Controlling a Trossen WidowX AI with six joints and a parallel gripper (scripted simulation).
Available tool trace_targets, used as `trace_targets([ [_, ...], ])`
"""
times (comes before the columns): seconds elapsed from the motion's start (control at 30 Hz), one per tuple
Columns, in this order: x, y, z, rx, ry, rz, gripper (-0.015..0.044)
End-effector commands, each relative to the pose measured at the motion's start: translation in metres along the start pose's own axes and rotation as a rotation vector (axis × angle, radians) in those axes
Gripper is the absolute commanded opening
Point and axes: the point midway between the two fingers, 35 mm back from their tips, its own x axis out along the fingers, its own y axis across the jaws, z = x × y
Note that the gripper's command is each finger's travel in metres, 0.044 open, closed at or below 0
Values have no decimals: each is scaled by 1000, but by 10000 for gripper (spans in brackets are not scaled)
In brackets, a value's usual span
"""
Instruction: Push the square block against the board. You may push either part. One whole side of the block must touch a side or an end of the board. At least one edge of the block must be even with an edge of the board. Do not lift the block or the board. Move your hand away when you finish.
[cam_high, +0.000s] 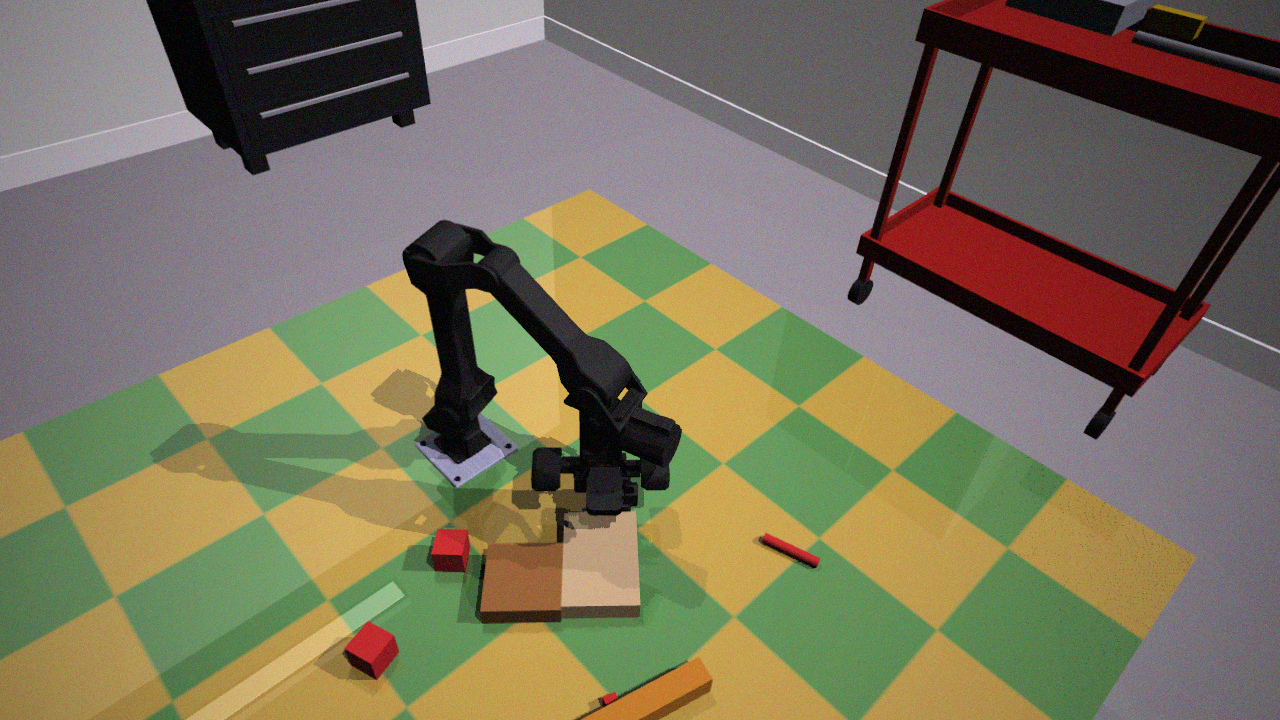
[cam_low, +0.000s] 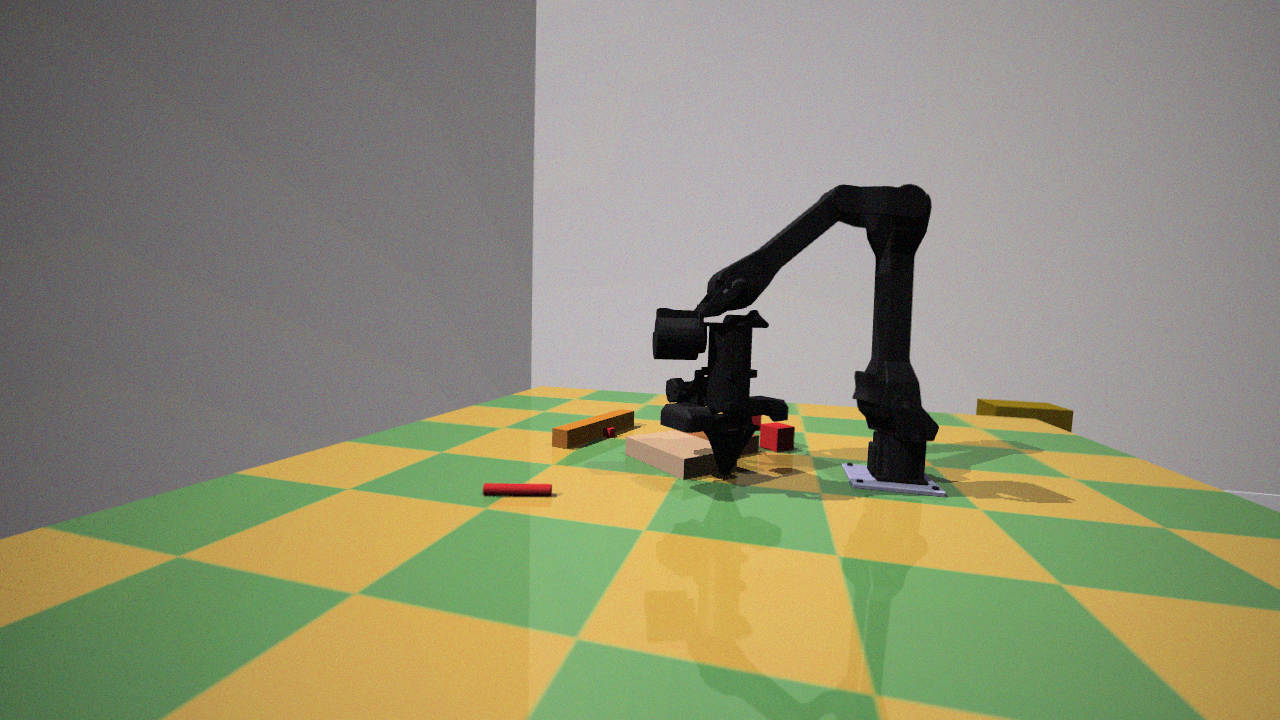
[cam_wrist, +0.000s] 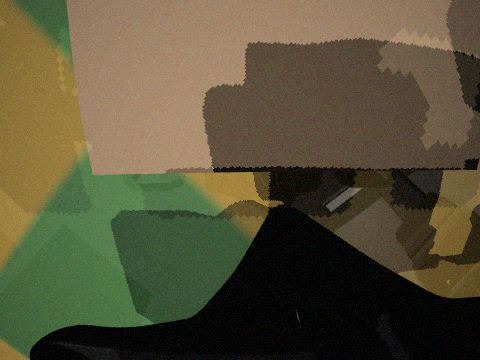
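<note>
The brown square block (cam_high: 522, 577) lies flat at the left of the longer tan board (cam_high: 601, 559) (cam_low: 666, 450) (cam_wrist: 145, 90) in the top view. The block's right side appears to lie along the board's left side, with no gap visible. Their front edges look nearly even; a small offset is hard to rule out. The board extends further back than the block. My gripper (cam_low: 725, 472) (cam_wrist: 282, 220) is shut and empty, pointing down low beside the board's far end. Its tips are hidden in the top view, and I cannot tell if they touch the board.
One red cube (cam_high: 450, 549) (cam_low: 776, 437) is left of the block; another red cube (cam_high: 371, 650) is nearer the camera. An orange bar (cam_high: 657, 691) (cam_low: 592, 428) with a small red piece (cam_high: 608, 698) (cam_low: 610, 432) lies in front. A red rod (cam_high: 789, 549) (cam_low: 517, 489) lies right.
</note>
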Motion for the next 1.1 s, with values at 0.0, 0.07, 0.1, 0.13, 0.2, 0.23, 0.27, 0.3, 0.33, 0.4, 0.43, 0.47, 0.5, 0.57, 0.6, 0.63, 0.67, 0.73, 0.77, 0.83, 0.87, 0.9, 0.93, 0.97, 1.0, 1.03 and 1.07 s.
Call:
trace_targets([
  [0.0, 1, 0, 3, 0, -2, -2, 0],
  [0.07, 1, 0, 4, 0, -2, -2, 0],
  [0.1, 1, 0, 5, 0, -2, -2, 0],
  [0.13, 1, 0, 5, 0, -2, -2, 0],
  [0.2, 1, 0, 7, 0, -3, -2, 0],
  [0.23, 1, 0, 7, 0, -3, -2, 0],
  [0.27, 1, 0, 8, 0, -3, -2, 0],
  [0.3, 1, 0, 9, 0, -3, -2, 0],
  [0.33, 1, 0, 10, 0, -3, -2, 0],
  [0.4, 1, 0, 11, 0, -3, -2, 0],
  [0.43, 1, 0, 12, 0, -3, -2, 0],
  [0.47, 1, 0, 12, 0, -3, -2, 0],
  [0.5, 1, 0, 13, 0, -3, -2, 0],
  [0.57, 1, 0, 14, 0, -3, -2, 0],
  [0.6, 1, 0, 15, 0, -3, -2, 0],
  [0.63, 1, 0, 16, 0, -3, -2, 0],
  [0.67, 1, 0, 16, 0, -3, -2, 0],
  [0.73, 1, 0, 18, 0, -3, -2, 0],
  [0.77, 1, 0, 18, 0, -3, -2, 0],
  [0.83, 1, 0, 20, 0, -4, -2, 0],
  [0.87, 1, 0, 20, 0, -4, -2, 0],
  [0.9, 1, 0, 21, 0, -4, -2, 0],
  [0.93, 1, 0, 22, 0, -4, -2, 0],
  [0.97, 1, 0, 22, 0, -4, -2, 0],
  [1.0, 1, 0, 23, 0, -4, -2, 0],
  [1.03, 1, 0, 24, 0, -4, -2, 0],
  [1.07, 1, 0, 24, 0, -4, -2, 0],
])
